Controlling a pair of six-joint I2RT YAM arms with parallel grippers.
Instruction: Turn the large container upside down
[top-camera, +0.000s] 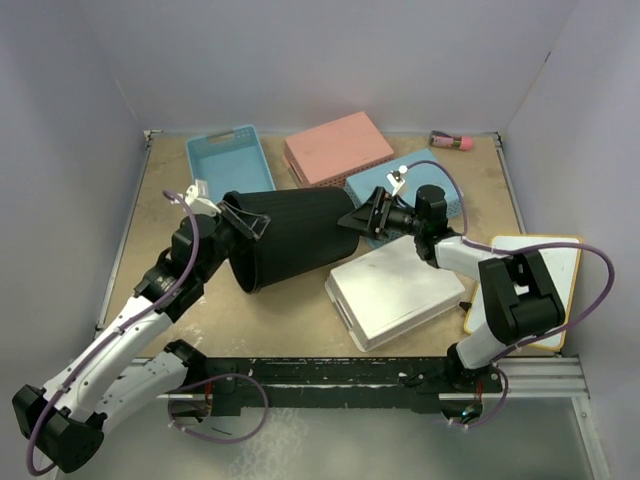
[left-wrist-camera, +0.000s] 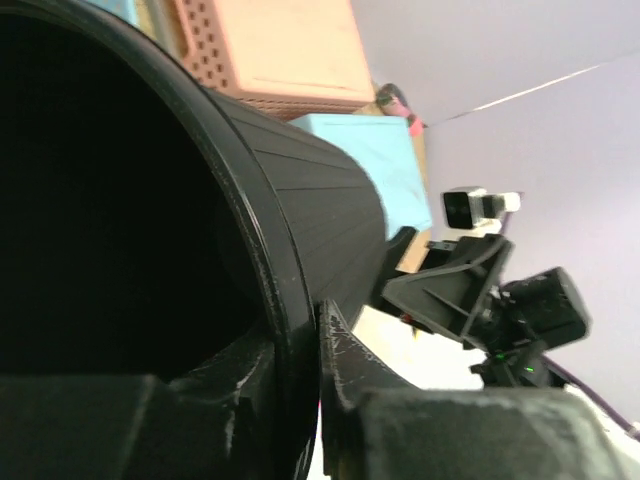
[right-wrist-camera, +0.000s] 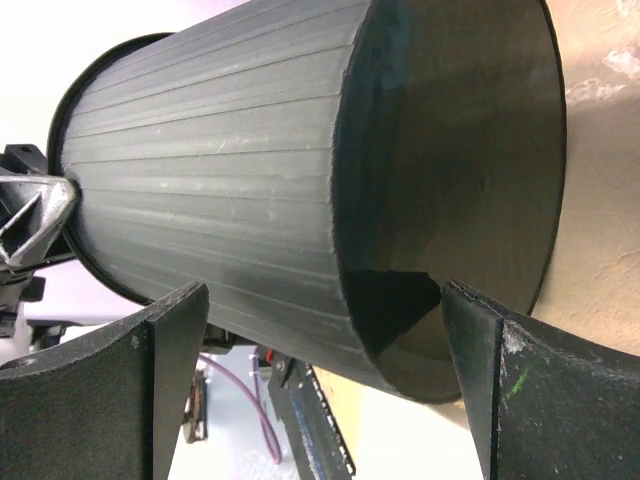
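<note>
The large container (top-camera: 295, 235), a tall black ribbed round bin, lies tilted on its side in the middle of the table, mouth towards the left and flat base towards the right. My left gripper (top-camera: 243, 222) is shut on its rim, one finger inside the mouth and one outside (left-wrist-camera: 345, 350). The ribbed wall (left-wrist-camera: 310, 210) runs away from it. My right gripper (top-camera: 362, 218) is open at the base end. In the right wrist view its fingers (right-wrist-camera: 170, 370) stand wide apart on either side of the bin's base edge (right-wrist-camera: 450, 170), not touching.
A white rectangular basket (top-camera: 393, 290) lies upside down at the front right of the bin. A blue basket (top-camera: 228, 155), a pink basket (top-camera: 338, 147) and a second blue basket (top-camera: 440, 195) stand behind. A yellow-rimmed board (top-camera: 545, 262) lies at the right. Walls enclose the table.
</note>
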